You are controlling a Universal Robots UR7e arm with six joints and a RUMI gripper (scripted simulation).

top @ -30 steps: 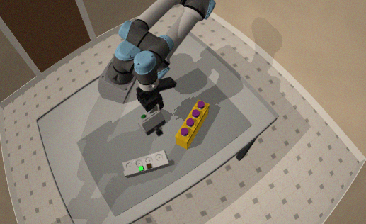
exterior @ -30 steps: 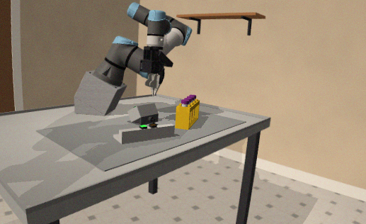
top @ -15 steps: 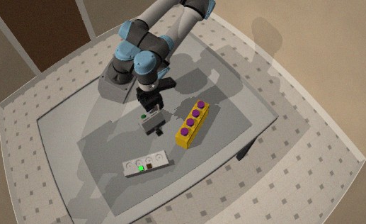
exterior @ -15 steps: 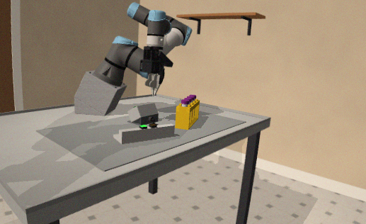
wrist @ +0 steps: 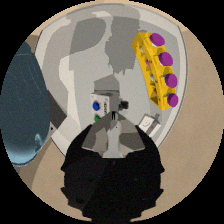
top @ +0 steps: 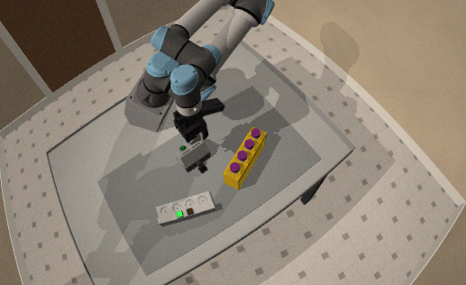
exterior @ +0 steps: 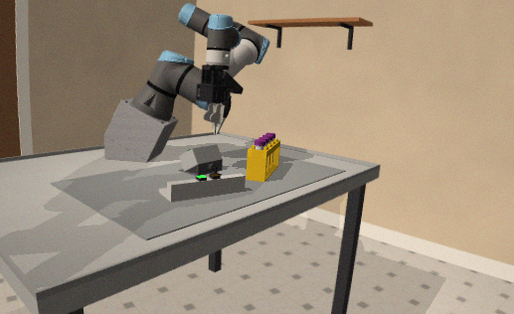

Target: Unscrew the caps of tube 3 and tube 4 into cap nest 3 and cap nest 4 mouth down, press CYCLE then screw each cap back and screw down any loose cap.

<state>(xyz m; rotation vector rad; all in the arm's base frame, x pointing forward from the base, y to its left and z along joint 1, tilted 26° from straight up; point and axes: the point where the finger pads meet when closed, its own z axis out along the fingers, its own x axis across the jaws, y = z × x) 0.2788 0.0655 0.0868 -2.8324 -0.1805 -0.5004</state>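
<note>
Risk sits mostly with the last key press. The gripper (exterior: 217, 130) hangs well above the grey key housing (exterior: 203, 158), its fingers shut tight together and holding nothing. From the wrist view the fingertips line up over the housing, where the blue CYCLE key (wrist: 96, 106) and the green READY key (wrist: 96, 118) lie just beside each other. My judgement is that a small sideways error on the descent could land the tip on the blue key instead of the green one, or catch the edge of the housing and shove it. Pushing past the switch point could also load the key too hard.

The yellow decapping station (top: 245, 158) stands right of the housing and holds 4 tubes, each topped with a purple cap (top: 234, 167). All 4 caps look seated at about the same height in the exterior view, but whether each is screwed fully down cannot be told from these pictures; a cap left short of its stop would spoil the finish.

The cap tray (top: 186, 208) lies nearer the table's front edge. Its 4 round nests appear to hold no caps. The green lamp (top: 179, 214) on it is lit, and the lamp beside it is dark.
</note>
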